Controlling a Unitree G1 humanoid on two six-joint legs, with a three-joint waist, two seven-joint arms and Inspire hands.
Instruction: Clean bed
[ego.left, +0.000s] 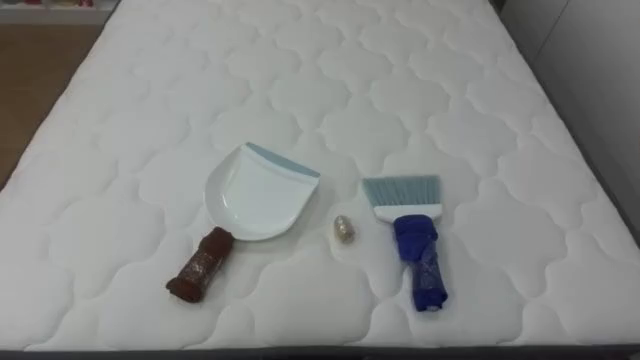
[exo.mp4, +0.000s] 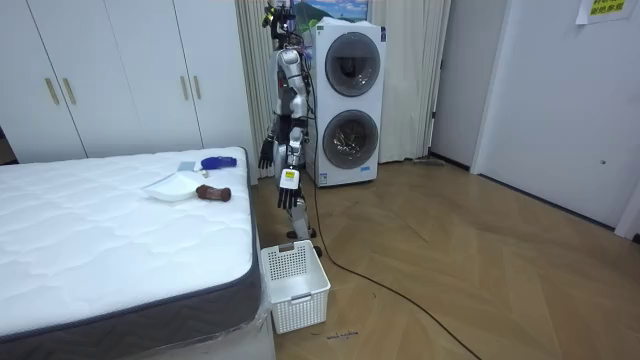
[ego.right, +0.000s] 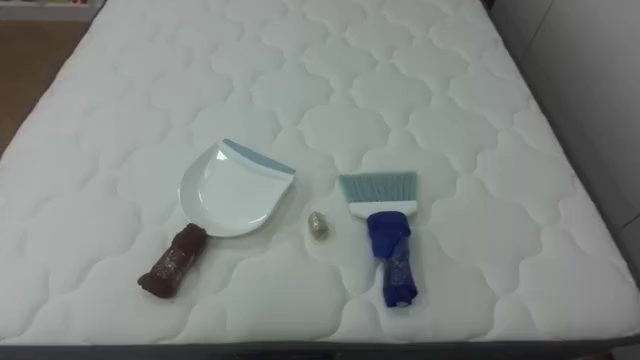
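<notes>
On the white quilted mattress (ego.left: 460, 100) lies a white dustpan (ego.left: 258, 193) with a blue lip and a brown wrapped handle (ego.left: 200, 265). To its right lies a hand brush (ego.left: 412, 225) with pale blue bristles and a blue wrapped handle. Between the two sits a small crumpled scrap (ego.left: 343, 229). In the room view I stand upright at the bed's edge, facing the dustpan (exo.mp4: 172, 185) and brush (exo.mp4: 215, 162). My left hand (exo.mp4: 288, 197) and right hand (exo.mp4: 265, 155) hang at my sides, fingers relaxed, holding nothing.
A white plastic basket (exo.mp4: 295, 285) stands on the wood floor at the bed's corner, near my feet. Stacked washing machines (exo.mp4: 350, 100) are behind me. White wardrobes (exo.mp4: 120, 70) line the wall beyond the bed.
</notes>
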